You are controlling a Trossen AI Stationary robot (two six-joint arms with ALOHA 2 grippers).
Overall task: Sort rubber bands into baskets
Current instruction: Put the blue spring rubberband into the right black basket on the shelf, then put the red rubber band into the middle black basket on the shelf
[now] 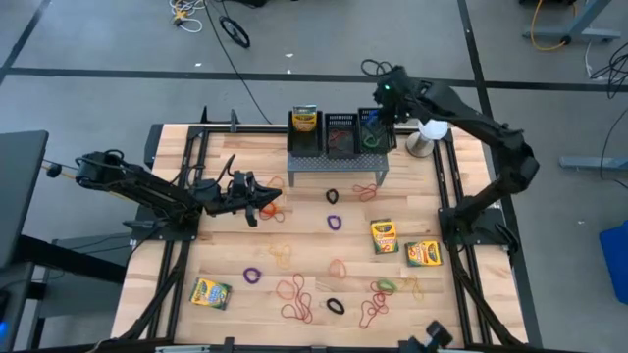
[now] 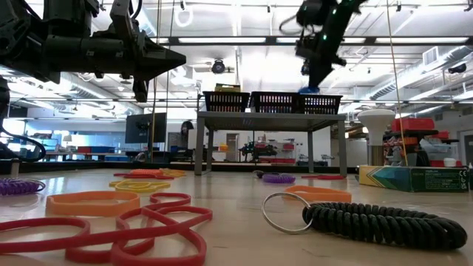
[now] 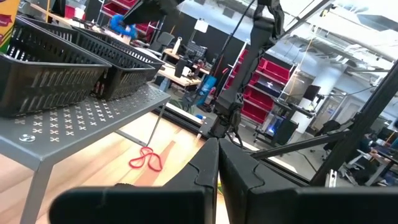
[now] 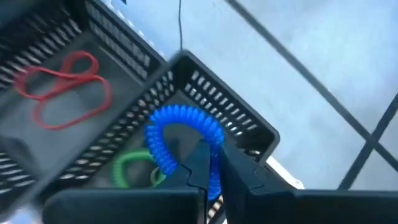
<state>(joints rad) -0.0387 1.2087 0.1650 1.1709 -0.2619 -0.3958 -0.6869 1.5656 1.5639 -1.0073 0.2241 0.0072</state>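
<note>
**Right gripper over the far right basket with a blue coil**

I have the right gripper [image 4: 211,163] above the rightmost of three baskets [image 1: 375,133] on the grey stand [image 1: 339,160] at the far edge, its fingers pinched together on a blue coiled band [image 4: 180,134]. A green band [image 4: 134,165] lies in that basket and a red band [image 4: 62,84] in the middle one. The left basket holds a crayon box [image 1: 305,122].

My left gripper [image 1: 257,201] hangs above the table left of the stand, fingers closed; I cannot tell whether it holds anything.

Loose rubber bands [image 1: 299,294] are scattered over the near half of the table [image 1: 226,245], with a black coil [image 2: 384,222] and red loops [image 2: 140,229] closest to the near edge. Three more crayon boxes [image 1: 385,236] lie flat, two at the right, one near left. A white lamp-like object [image 1: 428,134] stands just right of the stand, close to the right arm. The middle of the table is mostly open
</note>
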